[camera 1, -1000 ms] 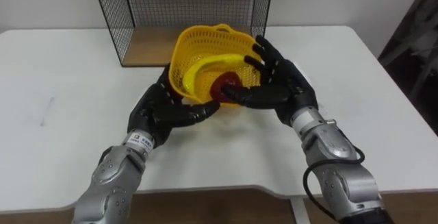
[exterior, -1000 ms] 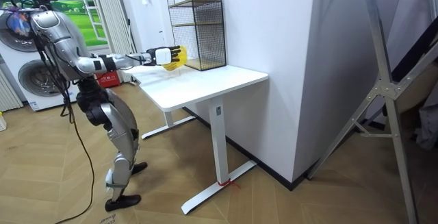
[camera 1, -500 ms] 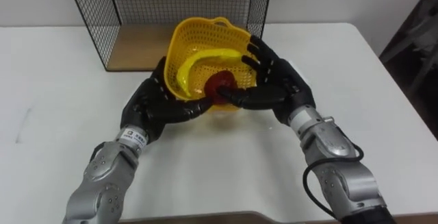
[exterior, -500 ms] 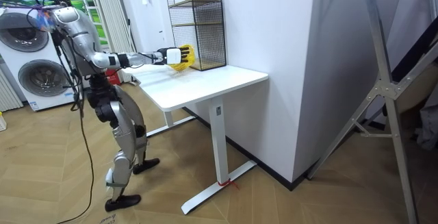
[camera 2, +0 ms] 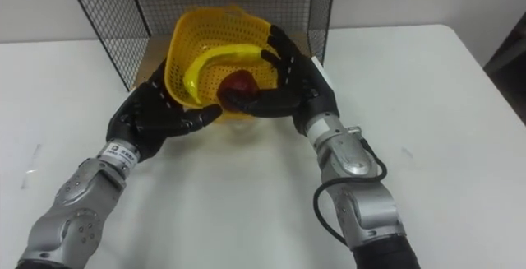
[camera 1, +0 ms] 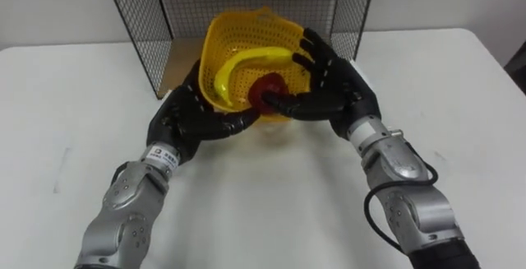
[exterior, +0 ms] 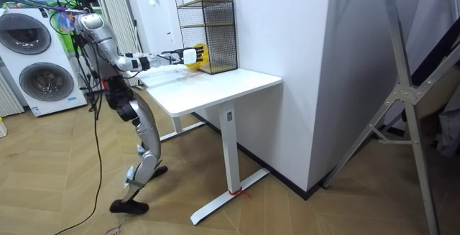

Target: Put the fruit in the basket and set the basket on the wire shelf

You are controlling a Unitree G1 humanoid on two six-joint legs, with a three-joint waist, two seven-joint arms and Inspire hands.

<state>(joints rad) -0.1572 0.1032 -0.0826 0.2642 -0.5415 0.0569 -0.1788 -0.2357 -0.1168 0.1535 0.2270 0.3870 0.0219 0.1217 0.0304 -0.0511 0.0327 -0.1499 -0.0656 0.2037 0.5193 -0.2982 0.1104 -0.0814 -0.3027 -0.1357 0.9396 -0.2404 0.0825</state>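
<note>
I hold a yellow mesh basket (camera 1: 246, 43) off the table between both hands, tipped with its mouth toward me. A banana (camera 1: 242, 63) and a red fruit (camera 1: 265, 90) lie inside it. My left hand (camera 1: 191, 119) cups its lower left side with the fingers curled up the wall. On the right rim, my right hand (camera 1: 329, 84) has its fingers spread and its thumb across the front. The basket hangs just before the open front of the black wire shelf (camera 1: 156, 22), over its wooden floor (camera 1: 182, 59). In the room view I stand upright at the table's end, arms stretched toward the shelf (exterior: 215, 26).
The wire shelf stands at the back of the white table (camera 1: 460, 96), against the wall. Its mesh sides (camera 1: 353, 10) flank the opening on both sides of the basket. In the room view two washing machines (exterior: 36, 55) stand behind me.
The basket has moved forward and up to the shelf's opening with both hands on it. In the room view I have stepped closer to the table.
</note>
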